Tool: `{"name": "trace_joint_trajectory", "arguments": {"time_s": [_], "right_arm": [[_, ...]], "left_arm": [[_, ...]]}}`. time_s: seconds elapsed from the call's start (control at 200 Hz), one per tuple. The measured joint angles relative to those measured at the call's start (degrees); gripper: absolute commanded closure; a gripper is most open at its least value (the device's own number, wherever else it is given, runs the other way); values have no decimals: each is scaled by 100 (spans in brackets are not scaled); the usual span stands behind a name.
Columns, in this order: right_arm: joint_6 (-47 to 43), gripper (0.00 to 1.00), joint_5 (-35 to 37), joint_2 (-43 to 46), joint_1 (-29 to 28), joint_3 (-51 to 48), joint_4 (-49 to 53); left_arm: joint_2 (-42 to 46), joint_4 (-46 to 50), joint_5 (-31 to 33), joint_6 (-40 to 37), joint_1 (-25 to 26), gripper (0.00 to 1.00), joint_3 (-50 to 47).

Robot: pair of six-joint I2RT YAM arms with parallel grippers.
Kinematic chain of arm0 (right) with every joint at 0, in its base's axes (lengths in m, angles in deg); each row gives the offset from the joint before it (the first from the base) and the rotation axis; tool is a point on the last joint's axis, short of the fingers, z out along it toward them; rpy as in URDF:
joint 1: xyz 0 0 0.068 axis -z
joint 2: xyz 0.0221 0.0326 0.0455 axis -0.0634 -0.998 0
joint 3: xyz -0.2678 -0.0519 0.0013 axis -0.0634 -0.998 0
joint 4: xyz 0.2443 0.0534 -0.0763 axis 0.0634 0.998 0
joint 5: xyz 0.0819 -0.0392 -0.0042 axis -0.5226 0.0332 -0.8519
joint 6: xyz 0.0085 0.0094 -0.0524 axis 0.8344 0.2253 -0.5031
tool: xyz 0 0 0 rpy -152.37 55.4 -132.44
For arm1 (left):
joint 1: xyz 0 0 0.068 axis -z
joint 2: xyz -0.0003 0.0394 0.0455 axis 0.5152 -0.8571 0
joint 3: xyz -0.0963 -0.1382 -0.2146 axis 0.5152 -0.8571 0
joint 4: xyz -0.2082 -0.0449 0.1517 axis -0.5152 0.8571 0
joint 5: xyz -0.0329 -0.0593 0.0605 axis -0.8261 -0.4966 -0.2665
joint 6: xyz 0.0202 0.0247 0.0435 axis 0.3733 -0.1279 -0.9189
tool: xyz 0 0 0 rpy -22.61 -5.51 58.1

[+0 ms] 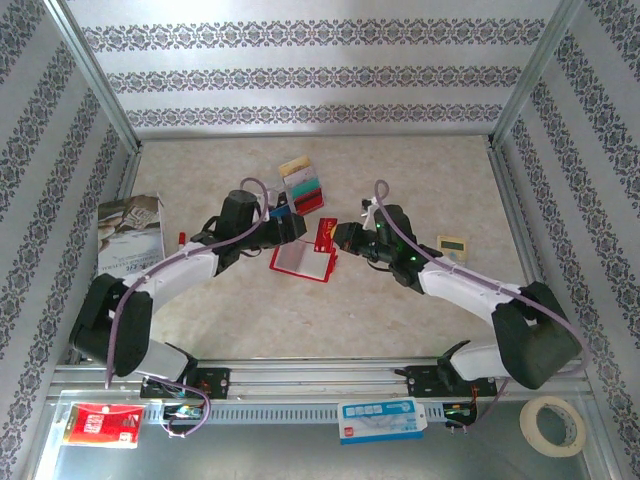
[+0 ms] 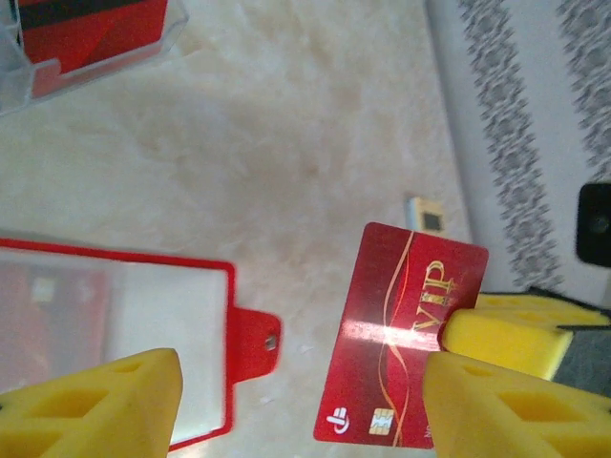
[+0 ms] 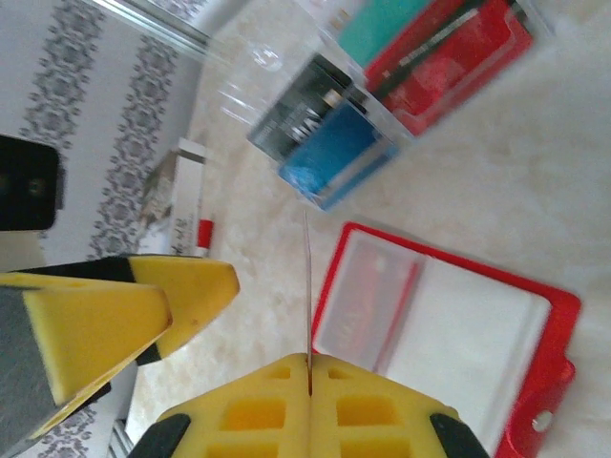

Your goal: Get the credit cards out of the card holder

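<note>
In the left wrist view the card holder (image 2: 250, 345) runs off the left edge and behind a yellow fingertip (image 2: 105, 405), a pad (image 2: 516, 410) hides the lower right corner of the red card (image 2: 401, 324), and the right wrist view shows that card (image 3: 307, 286) edge-on, its face unseen.

The red card (image 2: 401, 334) is glossy plastic, the card holder (image 2: 250, 345) clear-pocketed plastic, the tabletop (image 2: 286, 143) matt.

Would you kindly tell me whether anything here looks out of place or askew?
One red VIP card is held in the air, pinched in the right gripper's shut jaws beside the open card holder, while other cards sit in the clear tray. Nothing looks damaged.
</note>
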Motion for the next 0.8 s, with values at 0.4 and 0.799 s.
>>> {"name": "trace_joint_trajectory", "arguments": {"time_s": [0.4,0.799], "right_arm": [[850,100,-142,181,260,-103,-1825],[1556,100,-457,-24,262,-98,-2664]], "left_arm": [[219,-1915,-332,1805,15,31,-295],[-96,-2826,-831,2277,90,56,-260]]}}
